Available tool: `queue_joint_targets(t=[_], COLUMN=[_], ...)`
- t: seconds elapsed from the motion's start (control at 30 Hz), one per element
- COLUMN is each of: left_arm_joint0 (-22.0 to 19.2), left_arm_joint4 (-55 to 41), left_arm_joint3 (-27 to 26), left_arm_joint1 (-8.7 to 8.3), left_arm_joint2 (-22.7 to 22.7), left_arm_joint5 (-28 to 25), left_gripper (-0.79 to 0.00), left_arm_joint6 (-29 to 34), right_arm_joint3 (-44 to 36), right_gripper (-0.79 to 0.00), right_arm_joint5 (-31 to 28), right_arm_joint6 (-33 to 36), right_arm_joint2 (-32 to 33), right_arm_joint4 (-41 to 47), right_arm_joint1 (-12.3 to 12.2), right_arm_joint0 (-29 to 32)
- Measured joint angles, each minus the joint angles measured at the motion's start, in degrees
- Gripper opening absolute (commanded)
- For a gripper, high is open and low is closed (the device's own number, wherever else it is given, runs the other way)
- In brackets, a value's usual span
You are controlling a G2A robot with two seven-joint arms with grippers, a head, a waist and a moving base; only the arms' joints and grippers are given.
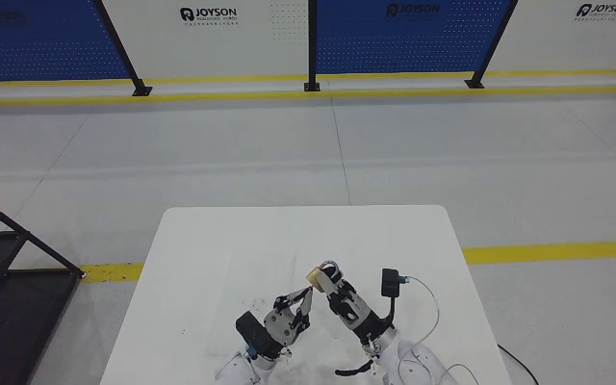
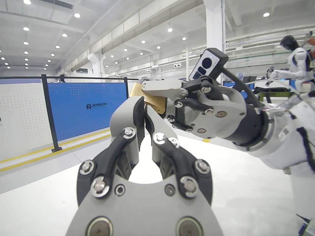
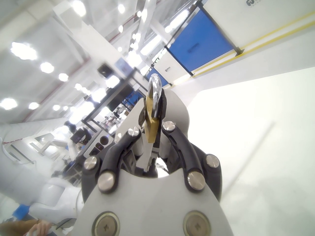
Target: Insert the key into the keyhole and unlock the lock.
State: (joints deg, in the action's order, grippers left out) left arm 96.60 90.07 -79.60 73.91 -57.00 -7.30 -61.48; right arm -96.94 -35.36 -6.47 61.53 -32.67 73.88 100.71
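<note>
Over the near part of the white counter [image 1: 289,241], my right fingers [image 3: 163,104] are clamped on the brass lock [image 3: 150,124]. They hold it up off the surface with its steel shackle pointing away from my wrist. My left fingers [image 2: 142,120] are pressed together, their tips right by the lock's body, and I cannot tell whether anything is pinched between them.

White table [image 1: 192,250], grey floor [image 1: 289,144], blue partitions [image 1: 404,34].
</note>
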Motion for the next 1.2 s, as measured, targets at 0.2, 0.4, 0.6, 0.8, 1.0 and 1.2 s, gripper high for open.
queue_joint_targets(t=[0.2, 0.4, 0.6, 0.8, 1.0, 1.2], left_arm_joint0=[-0.8, -1.7, -2.4, -2.2, 0.0, 6.8], left_arm_joint4=[2.9, 6.3, 7.3, 3.3, -4.0, -13.0], left_arm_joint3=[1.3, 2.9, 4.0, 3.9, 1.4, -5.5], left_arm_joint1=[0.24, 0.43, 0.67, 0.73, -0.04, -3.11], left_arm_joint2=[0.6, 1.0, 1.5, 1.6, 0.5, -8.3], left_arm_joint5=[6.3, 12.5, 16.0, 12.0, -0.5, -18.6], left_gripper=[-0.785, -0.785, -0.785, 0.000, 0.000, 0.000], left_arm_joint6=[-1.1, -1.8, -3.4, -4.4, -1.9, 4.6], right_arm_joint3=[-0.1, -0.2, -0.2, -0.3, 0.4, 2.7], right_gripper=[-0.785, -0.785, -0.785, -0.785, -0.785, -0.785], right_arm_joint5=[0.2, 0.4, 0.5, 1.1, 2.6, 7.6], right_arm_joint6=[0.0, 0.2, 0.3, -0.2, -1.1, 1.6], right_arm_joint2=[-0.1, -0.2, -0.3, -0.2, 0.2, -1.2], right_arm_joint4=[0.1, 0.2, 0.4, 0.3, 0.5, -0.7], right_arm_joint1=[-0.1, -0.2, -0.3, -0.4, -0.3, 0.0], right_arm_joint0=[0.0, 0.0, -0.1, -0.2, -0.7, -3.1])
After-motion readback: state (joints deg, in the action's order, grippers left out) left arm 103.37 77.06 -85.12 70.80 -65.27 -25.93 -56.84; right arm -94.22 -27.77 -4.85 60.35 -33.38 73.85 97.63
